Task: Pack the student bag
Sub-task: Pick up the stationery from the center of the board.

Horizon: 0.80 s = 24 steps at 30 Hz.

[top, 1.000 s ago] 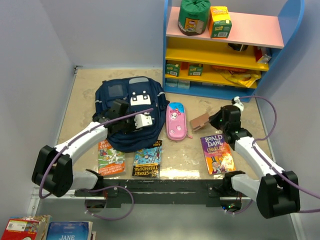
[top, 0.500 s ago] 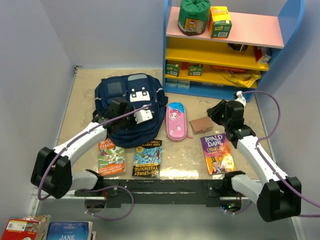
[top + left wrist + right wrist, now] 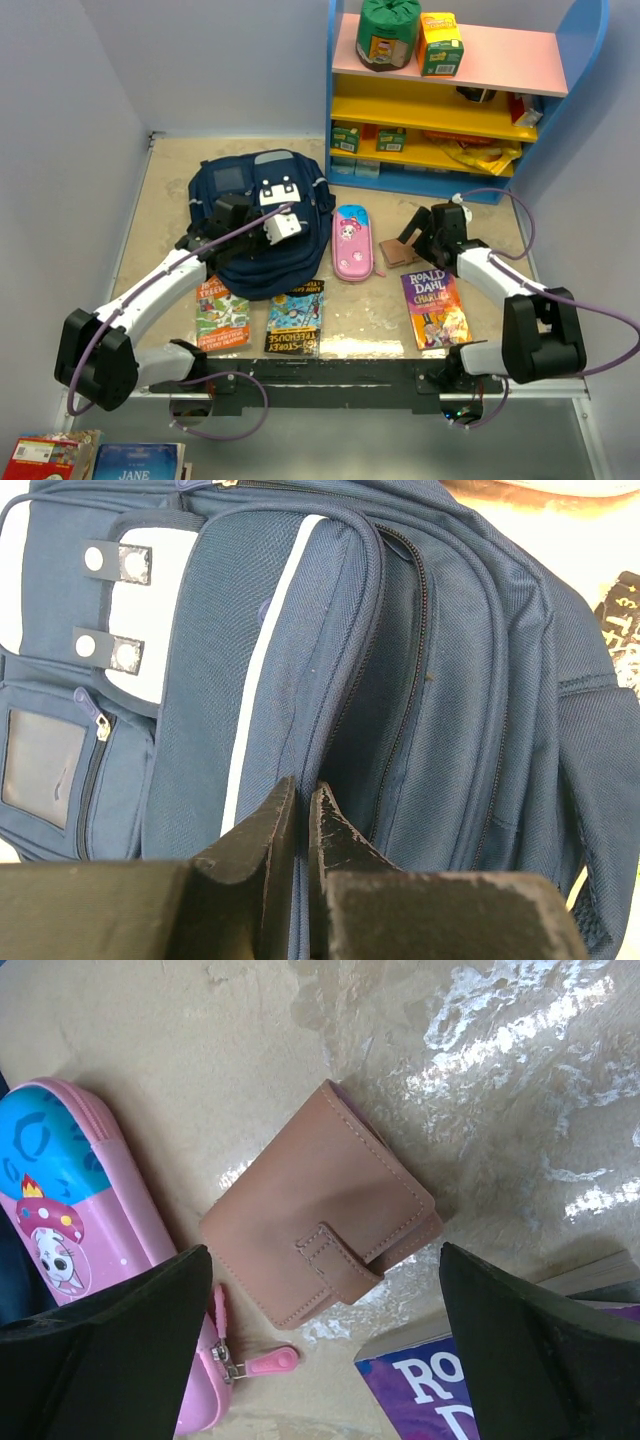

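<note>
Nothing packed yet. L end effector [image 3: 302, 805] pinched narrow on bag [image 3: 450, 680] flap. R end effector [image 3: 325, 1250] wide, wallet [image 3: 320, 1200] btwn its fingers, ungripped. Books [image 3: 295, 318], case [image 3: 60, 1190] lie out on tabletop [image 3: 500, 1060].

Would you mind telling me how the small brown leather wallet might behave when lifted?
The small brown leather wallet looks thin and stitched, so it is probably light and fairly stiff. Its tab appears closed, so it likely stays shut. Being slab-shaped, it shouldn't roll.

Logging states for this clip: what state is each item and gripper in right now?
Backpack: lying front-up, one compartment zip open.
Wallet: closed, tab fastened, lying flat.
Pencil case: zipped shut.
Purple book: closed, face-up.
Left gripper: nearly shut, at the backpack.
Right gripper: open, over the wallet.
</note>
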Each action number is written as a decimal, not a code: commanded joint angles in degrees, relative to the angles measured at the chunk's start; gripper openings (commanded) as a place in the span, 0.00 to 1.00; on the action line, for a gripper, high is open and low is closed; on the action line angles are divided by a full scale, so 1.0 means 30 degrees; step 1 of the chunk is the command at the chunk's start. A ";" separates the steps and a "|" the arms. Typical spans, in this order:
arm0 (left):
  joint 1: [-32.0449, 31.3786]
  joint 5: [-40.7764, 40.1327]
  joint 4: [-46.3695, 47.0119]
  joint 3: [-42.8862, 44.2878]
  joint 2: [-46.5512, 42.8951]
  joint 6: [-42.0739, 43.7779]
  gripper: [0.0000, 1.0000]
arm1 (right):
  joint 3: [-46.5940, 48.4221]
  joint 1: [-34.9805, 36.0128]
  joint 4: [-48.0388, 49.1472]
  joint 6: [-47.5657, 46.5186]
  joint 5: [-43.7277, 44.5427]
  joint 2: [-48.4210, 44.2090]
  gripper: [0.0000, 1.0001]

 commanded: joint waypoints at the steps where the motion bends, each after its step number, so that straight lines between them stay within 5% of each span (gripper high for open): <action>1: -0.0013 0.0542 0.0125 0.1018 -0.0840 -0.0762 0.00 | 0.1025 -0.0029 -0.0479 0.0725 0.0773 -0.0008 0.99; 16: -0.0042 0.1040 -0.0462 0.0989 -0.1103 -0.0820 0.00 | -0.0263 -0.0029 0.1888 0.1721 0.2122 0.2950 0.99; 24: -0.0042 0.1187 -0.0637 0.1135 -0.0987 -0.0820 0.00 | -0.0236 -0.0029 0.1894 0.1810 0.2709 0.3273 0.85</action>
